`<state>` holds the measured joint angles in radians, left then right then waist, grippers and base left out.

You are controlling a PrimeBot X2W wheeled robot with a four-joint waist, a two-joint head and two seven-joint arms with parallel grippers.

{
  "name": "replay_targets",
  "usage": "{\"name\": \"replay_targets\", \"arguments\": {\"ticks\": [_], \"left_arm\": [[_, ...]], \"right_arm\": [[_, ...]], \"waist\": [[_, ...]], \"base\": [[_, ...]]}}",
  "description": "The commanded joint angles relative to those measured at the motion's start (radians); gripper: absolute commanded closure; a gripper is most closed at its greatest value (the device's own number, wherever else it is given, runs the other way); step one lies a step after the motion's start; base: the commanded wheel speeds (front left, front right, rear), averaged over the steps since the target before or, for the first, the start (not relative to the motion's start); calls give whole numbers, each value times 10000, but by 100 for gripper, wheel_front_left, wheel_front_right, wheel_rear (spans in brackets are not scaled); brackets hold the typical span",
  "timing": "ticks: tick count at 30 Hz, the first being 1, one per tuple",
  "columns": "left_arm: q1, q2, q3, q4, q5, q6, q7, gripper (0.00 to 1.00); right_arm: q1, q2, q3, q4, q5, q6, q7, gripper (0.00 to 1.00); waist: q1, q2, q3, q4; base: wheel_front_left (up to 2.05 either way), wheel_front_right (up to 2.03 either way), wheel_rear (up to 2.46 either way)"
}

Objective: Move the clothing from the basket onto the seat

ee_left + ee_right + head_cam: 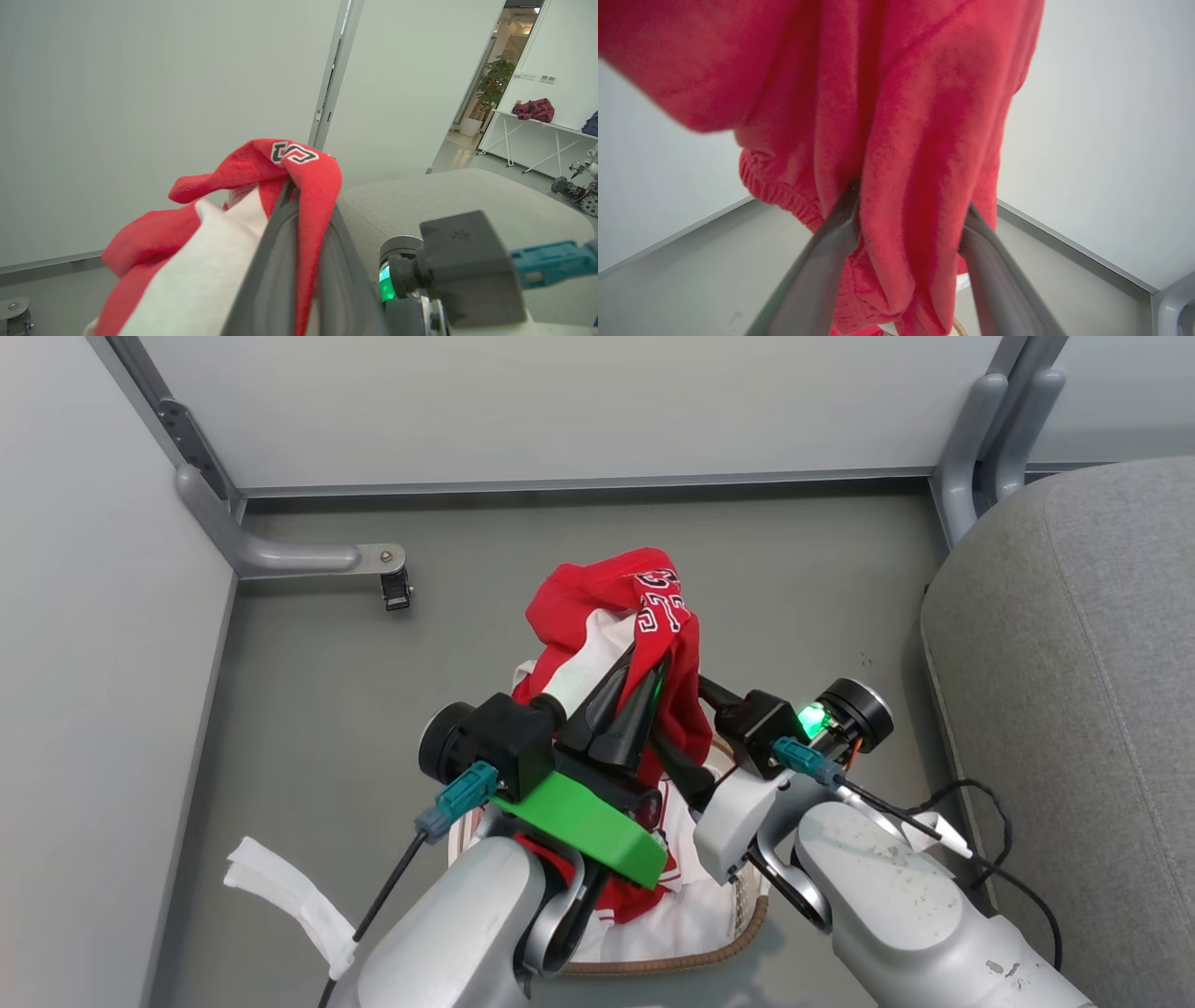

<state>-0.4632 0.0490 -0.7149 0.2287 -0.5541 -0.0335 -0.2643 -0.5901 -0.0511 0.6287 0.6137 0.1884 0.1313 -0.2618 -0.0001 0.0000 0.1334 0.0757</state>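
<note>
1. The left gripper [644, 683] [310, 200], with two long dark fingers, is clamping shut on a fold of the clothing [597, 597] [154, 238] [901, 93], a bright red soft garment with white panels and black-and-white lettering.
2. The gripped garment is hanging raised above the basket [728, 947], an oval white perforated plastic tub with a brown woven-look rim. The cloth is draping over and down both sides of the left fingers.
3. The right gripper [911, 200] is standing with its two fingers apart, straddling a hanging red fold of the same garment. The fold is touching the inner face of one finger [831, 242]. Whether the fingers are pressing it cannot be told.
4. In the head view the right gripper is reaching in from the right, just beside the left one, with its fingertips hidden behind the red cloth.
5. More red and white fabric [686, 896] is lying inside the basket, beneath both wrists.
6. The basket is standing on the grey floor [373, 709], near the seat [1074, 663] [467, 196], a large grey fabric-upholstered cushion with rounded edges, which is lying to the robot's right.
7. A white cloth strip [280, 887] is lying on the floor to the left of the basket, well apart from it.
</note>
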Motion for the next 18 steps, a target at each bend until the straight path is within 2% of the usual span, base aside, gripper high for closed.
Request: {"name": "replay_targets", "arguments": {"ticks": [1, 5, 7, 8, 13, 18], "left_arm": [[-145, 30, -24, 24, -40, 62, -2, 100], [-73, 30, 73, 256, 103, 137, -1, 100], [-7, 30, 203, 337, 208, 151, -1, 56], [41, 30, 224, 473, 307, 115, 1, 0], [207, 33, 464, 901, 1126, -146, 1, 0], [544, 32, 805, 1100, 1869, -506, 1, 0]], "right_arm": [[-18, -36, -56, -30, 141, -10, -48, 100], [216, -41, -353, -350, 273, -10, -48, 100], [421, -61, -553, -564, 293, -10, -48, 100], [516, -98, -696, -708, 299, -10, -48, 100], [1032, -222, -1378, -1383, 374, -10, -48, 100], [1507, -309, -1944, -2108, 413, -10, -48, 100]], "waist": [[1, 0, 31, 57], [1, 0, 53, -65], [1, 0, 77, -238], [1, 0, 95, -351], [1, 0, 195, -1085], [1, 0, 274, -2116]], "base": [[0, 0, 0], [0, 0, 0], [0, 0, 0], [0, 0, 0], [0, 0, 0], [0, 0, 0]]}}
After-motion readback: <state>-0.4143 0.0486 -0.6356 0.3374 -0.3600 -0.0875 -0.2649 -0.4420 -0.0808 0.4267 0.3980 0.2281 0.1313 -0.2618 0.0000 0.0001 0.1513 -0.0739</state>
